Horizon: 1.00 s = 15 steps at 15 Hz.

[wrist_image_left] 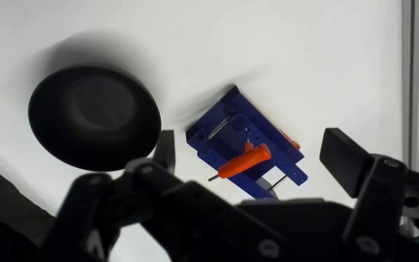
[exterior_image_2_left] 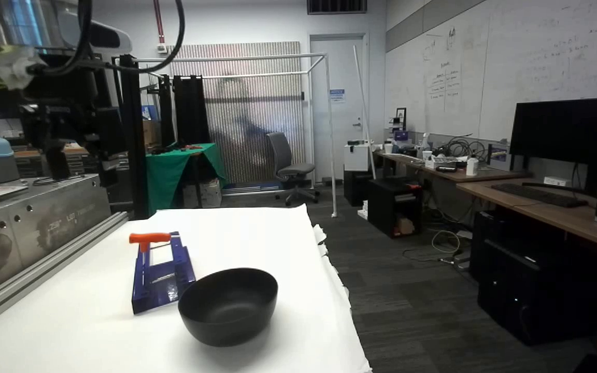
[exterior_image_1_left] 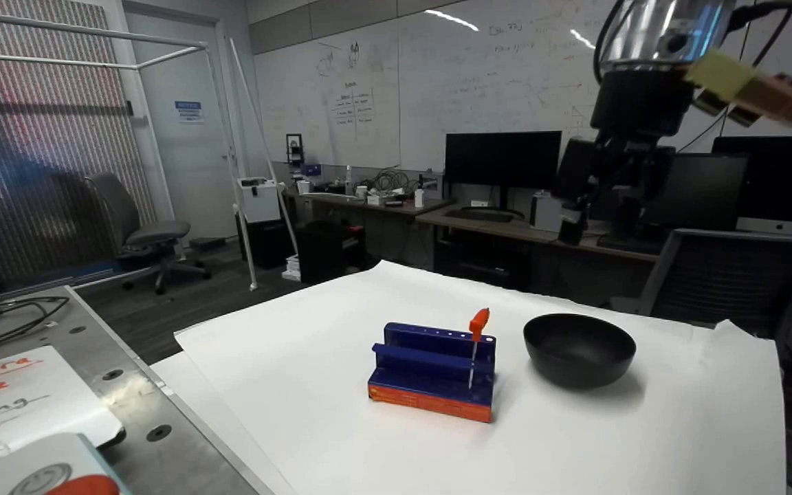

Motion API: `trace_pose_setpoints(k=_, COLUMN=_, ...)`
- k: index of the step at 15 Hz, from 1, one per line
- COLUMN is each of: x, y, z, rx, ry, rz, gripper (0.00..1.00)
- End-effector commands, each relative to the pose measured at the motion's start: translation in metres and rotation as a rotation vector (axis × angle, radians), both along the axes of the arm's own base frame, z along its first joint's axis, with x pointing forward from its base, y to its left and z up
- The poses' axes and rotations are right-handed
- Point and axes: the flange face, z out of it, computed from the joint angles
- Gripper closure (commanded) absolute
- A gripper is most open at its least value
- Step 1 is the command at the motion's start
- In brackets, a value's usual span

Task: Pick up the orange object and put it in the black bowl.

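Observation:
The orange object is a T-handled tool with an orange grip and thin metal shaft; it shows in both exterior views (exterior_image_1_left: 479, 323) (exterior_image_2_left: 149, 238) and the wrist view (wrist_image_left: 244, 161). It stands upright with its shaft in the blue rack (exterior_image_1_left: 430, 378). The black bowl (exterior_image_1_left: 578, 361) sits on the white table beside the rack, and shows in the other views too (exterior_image_2_left: 228, 329) (wrist_image_left: 95, 154). My gripper (exterior_image_1_left: 602, 227) is open and empty, high above the table; in the wrist view (wrist_image_left: 253, 154) the orange handle appears between its spread fingers, well below them.
The blue rack has an orange base side and shows in the wrist view (wrist_image_left: 218, 109). A metal block (exterior_image_2_left: 39, 217) and rail run along one table edge. White paper (exterior_image_1_left: 286, 357) covers the table. A chair (exterior_image_1_left: 733, 289) and desks with monitors (exterior_image_1_left: 502, 159) stand beyond.

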Motion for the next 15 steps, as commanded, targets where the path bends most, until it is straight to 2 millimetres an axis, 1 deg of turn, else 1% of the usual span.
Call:
trace_pose_setpoints(k=1, x=0.056, y=0.022, z=-0.035, rx=-0.047, ry=0.017, rz=-0.188, gripper=0.00)
trace_pose_setpoints(k=3, x=0.084, y=0.031, z=-0.057, rx=-0.076, ry=0.044, rz=-0.298, gripper=0.00)
trace_pose_setpoints(k=7, x=0.132, y=0.042, z=-0.091, rx=-0.119, ry=0.127, rz=-0.513, gripper=0.00)
trace_pose_setpoints(k=10, x=0.157, y=0.047, z=-0.109, rx=-0.095, ry=0.207, rz=-0.611, gripper=0.00)
trace_pose_setpoints(k=14, x=0.178, y=0.049, z=-0.122, rx=-0.039, ry=0.251, rz=-0.667, gripper=0.00)
trace_pose_setpoints(k=15, x=0.182, y=0.049, z=-0.125, rx=-0.034, ry=0.256, rz=-0.679, gripper=0.25)
